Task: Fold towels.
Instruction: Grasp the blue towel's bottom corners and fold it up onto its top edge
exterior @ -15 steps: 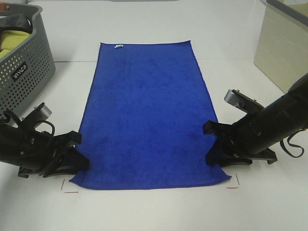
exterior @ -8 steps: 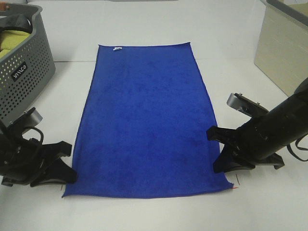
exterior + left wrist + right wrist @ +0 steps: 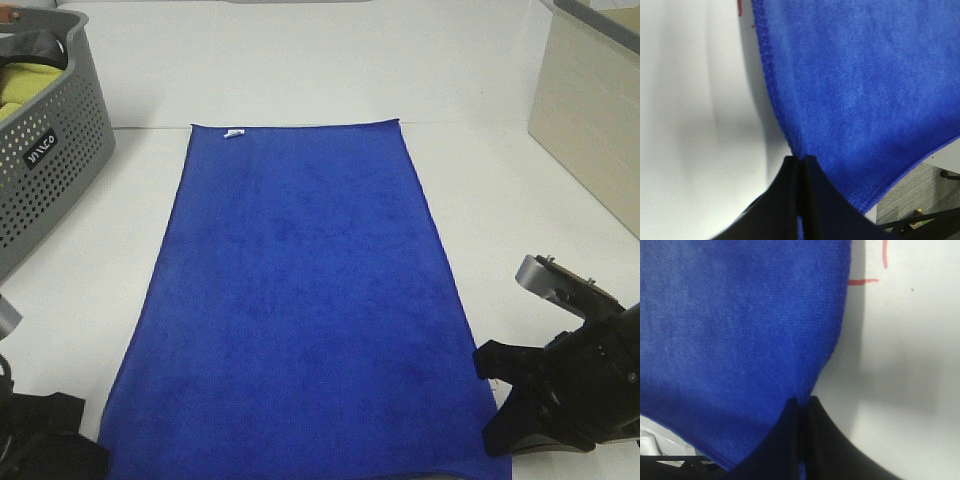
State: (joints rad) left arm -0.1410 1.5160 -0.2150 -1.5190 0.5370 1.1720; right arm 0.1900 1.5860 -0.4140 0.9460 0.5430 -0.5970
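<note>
The towel [image 3: 300,300] lies flat on the counter [image 3: 500,200], near corners clamped in the left gripper [image 3: 799,161] and right gripper [image 3: 802,401]. Such shallow edge pinches may slip, or uneven lifting may skew the fold.

The table [image 3: 520,200] is white and bright. Far ahead of the left claw [image 3: 799,167], out to its left, stands a gray basket [image 3: 50,170] with little holes and a yellow-green cloth [image 3: 25,85] inside. Far ahead of the right claw [image 3: 802,405], out to its right, stands a tan box [image 3: 590,110]. Red marks [image 3: 862,281] are drawn on the table close to that claw. Soft gray shadows [image 3: 880,375] lie beside both claws. Near the left claw, a bit of gray floor [image 3: 905,200] shows.
</note>
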